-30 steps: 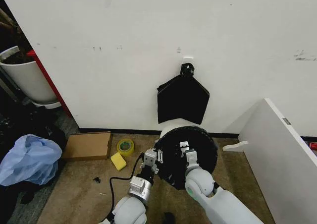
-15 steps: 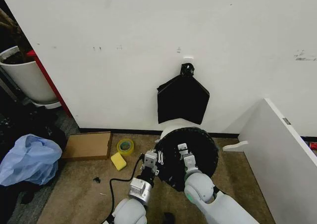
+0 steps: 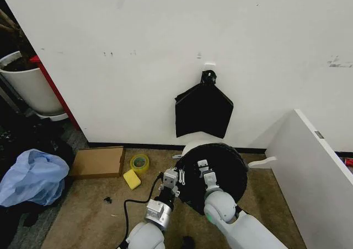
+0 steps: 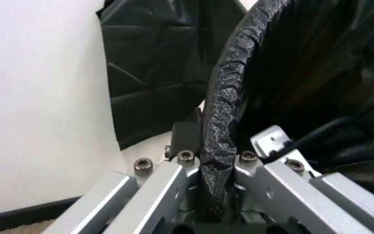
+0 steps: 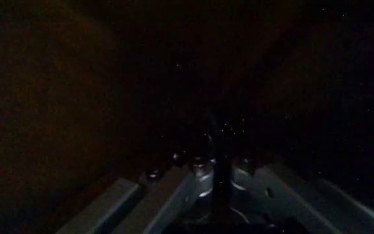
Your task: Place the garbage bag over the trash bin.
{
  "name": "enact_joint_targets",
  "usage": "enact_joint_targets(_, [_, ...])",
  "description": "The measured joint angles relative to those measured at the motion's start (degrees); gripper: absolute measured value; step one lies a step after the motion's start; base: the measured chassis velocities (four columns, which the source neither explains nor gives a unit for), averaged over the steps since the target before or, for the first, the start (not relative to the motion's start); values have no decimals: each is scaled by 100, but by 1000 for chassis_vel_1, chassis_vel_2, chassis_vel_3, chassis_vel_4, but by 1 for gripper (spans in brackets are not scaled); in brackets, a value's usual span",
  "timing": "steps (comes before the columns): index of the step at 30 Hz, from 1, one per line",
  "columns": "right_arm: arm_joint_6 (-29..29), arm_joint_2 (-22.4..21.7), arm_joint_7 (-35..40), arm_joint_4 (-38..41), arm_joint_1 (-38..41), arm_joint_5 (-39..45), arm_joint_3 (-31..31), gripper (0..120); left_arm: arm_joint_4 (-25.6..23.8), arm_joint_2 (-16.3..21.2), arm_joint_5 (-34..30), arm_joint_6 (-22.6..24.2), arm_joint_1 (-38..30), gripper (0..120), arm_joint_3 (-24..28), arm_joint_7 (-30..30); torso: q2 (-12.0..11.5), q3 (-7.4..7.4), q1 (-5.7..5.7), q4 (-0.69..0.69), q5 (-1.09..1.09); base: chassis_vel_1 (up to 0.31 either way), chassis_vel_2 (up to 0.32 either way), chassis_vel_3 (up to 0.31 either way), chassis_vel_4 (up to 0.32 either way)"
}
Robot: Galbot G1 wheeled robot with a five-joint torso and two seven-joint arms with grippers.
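On trash bin [image 3: 190,147]: garbage bag [image 3: 220,166].

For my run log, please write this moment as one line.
left gripper: shut on garbage bag rim | right gripper: inside bag, shut on it | trash bin: mouth covered

The garbage bag [image 3: 218,169] is glossy black, its rolled edge crinkled and catching grey highlights just ahead of the left gripper [image 3: 172,178], whose fingers [image 4: 167,187] are silver-grey metal with dark bolts. The trash bin [image 3: 192,146] shows cream-white beyond the bag. The right gripper [image 3: 205,171] is pale silver against the black plastic. Farther out from the left gripper lie a yellow sponge [image 3: 131,179], a yellow tape roll [image 3: 139,162] and a brown cardboard box [image 3: 98,162]. A pale blue plastic bag [image 3: 30,177] sits beyond those. A matte black bundle [image 3: 203,111] hangs on the white wall [image 3: 138,50].
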Motion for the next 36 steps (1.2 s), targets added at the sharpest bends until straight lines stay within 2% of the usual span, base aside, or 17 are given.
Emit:
enact_joint_targets(11, [0,-38,1,46,-75,23,41,0,12,-24,-24,-5,-21,1,4,0,0,0,0,0,0,0,0,0,0])
enact_joint_targets(19, [-116,-175,-26,543,-335,68,10,0,7,6,-56,-8,-16,1,-63,-15,0,-1,0,0,0,0,0,0,0])
enact_joint_targets(36, [-90,-93,-62,197,-207,65,-44,0,-186,101,-154,54,99,1,-153,56,0,0,0,0,0,0,0,0,0])
